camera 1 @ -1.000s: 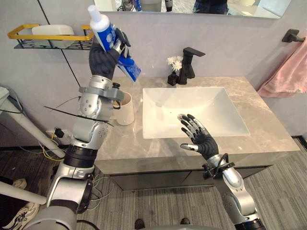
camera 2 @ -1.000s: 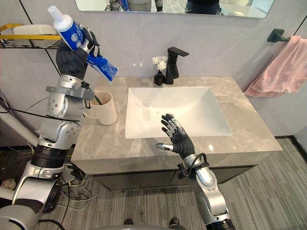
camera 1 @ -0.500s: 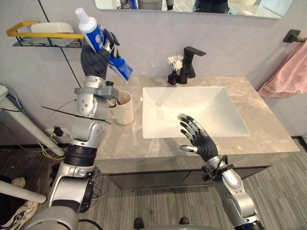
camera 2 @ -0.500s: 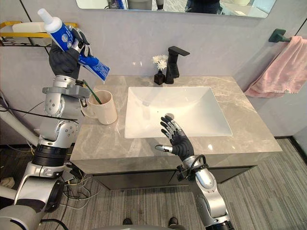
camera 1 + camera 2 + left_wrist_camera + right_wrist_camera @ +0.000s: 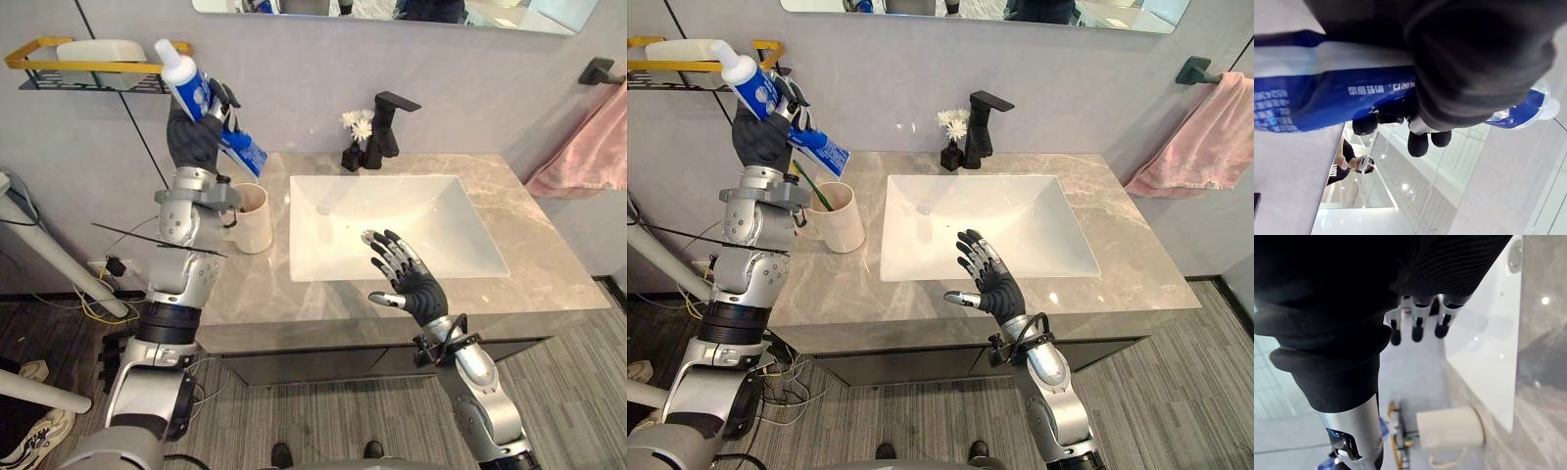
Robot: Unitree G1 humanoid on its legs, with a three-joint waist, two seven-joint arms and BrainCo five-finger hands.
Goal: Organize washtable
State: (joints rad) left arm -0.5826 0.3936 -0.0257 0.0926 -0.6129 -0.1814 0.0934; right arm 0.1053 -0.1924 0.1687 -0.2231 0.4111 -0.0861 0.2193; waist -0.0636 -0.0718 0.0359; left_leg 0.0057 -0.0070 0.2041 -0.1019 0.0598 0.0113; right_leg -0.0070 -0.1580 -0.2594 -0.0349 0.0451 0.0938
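My left hand (image 5: 194,137) is raised above the counter's left end, shut on a blue and white toothpaste tube (image 5: 206,110) held slanting, cap up and towards the wall shelf. The tube (image 5: 1327,88) crosses the left wrist view under the curled fingers. Just below it stands a cream mug (image 5: 252,218) with a green toothbrush (image 5: 812,186) in it. My right hand (image 5: 409,282) hovers open over the near edge of the white sink (image 5: 392,223), fingers spread, holding nothing.
A yellow-rimmed wire shelf (image 5: 44,51) with a white dish hangs on the wall at upper left. A black tap (image 5: 387,124) and a small vase of white flowers (image 5: 355,137) stand behind the sink. A pink towel (image 5: 586,152) hangs at right. The grey marble counter (image 5: 549,255) ends at its front edge.
My left hand has lowered a little with the toothpaste tube, bringing its lower end nearer the mug. The right hand has barely moved.
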